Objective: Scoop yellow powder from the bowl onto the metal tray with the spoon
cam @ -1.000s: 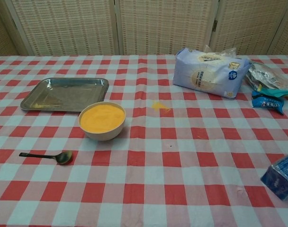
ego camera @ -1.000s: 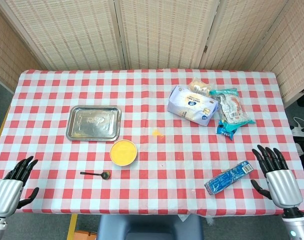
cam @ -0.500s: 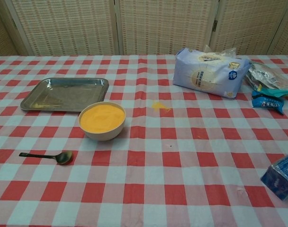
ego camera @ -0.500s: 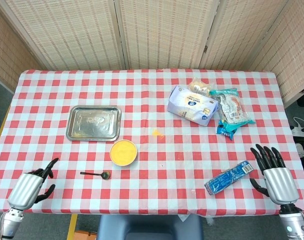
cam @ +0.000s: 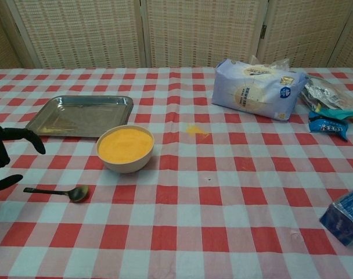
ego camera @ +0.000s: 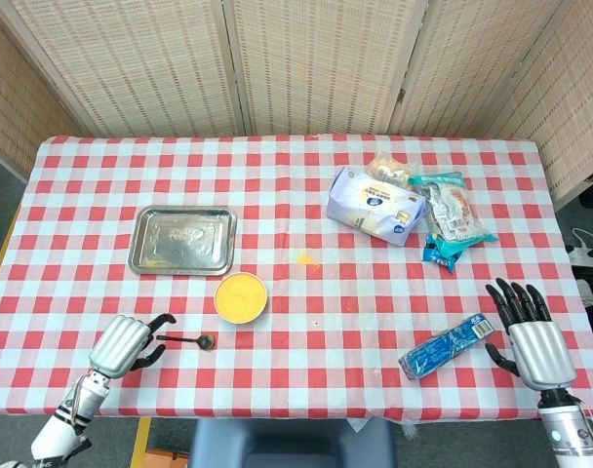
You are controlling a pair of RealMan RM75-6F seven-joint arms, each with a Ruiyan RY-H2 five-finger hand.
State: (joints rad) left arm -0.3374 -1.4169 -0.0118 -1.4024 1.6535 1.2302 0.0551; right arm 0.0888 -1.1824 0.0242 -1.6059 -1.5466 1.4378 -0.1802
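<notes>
The left hand (ego camera: 123, 345) has moved in from the table's near left corner, where it sat a second ago, and now hangs just beside the handle end of the spoon (ego camera: 186, 340). Its fingers (cam: 22, 135) are apart and curved, with nothing between them. In the chest view, which showed no hand at all half a second ago, dark fingertips now reach in from the left edge above the spoon's handle, apart from it.

The spoon lies flat on the checked cloth where it was, bowl end pointing right, near the bowl (ego camera: 241, 297) of yellow powder and to its front left. The bowl is full and has not shifted. The metal tray (ego camera: 183, 241) sits behind it, to the left, well apart from the spoon, unchanged too. A small smear of yellow powder (ego camera: 306, 259) marks the cloth to the right of the bowl.

The right hand (ego camera: 533, 334) hangs above the table at its near right edge, fingers spread and holding nothing, about where it was before. Just beside it lies a blue packet (ego camera: 450, 345). Farther back on the right are a white bag (ego camera: 373, 204) and a few snack packets (ego camera: 453, 216), none of them moved.
</notes>
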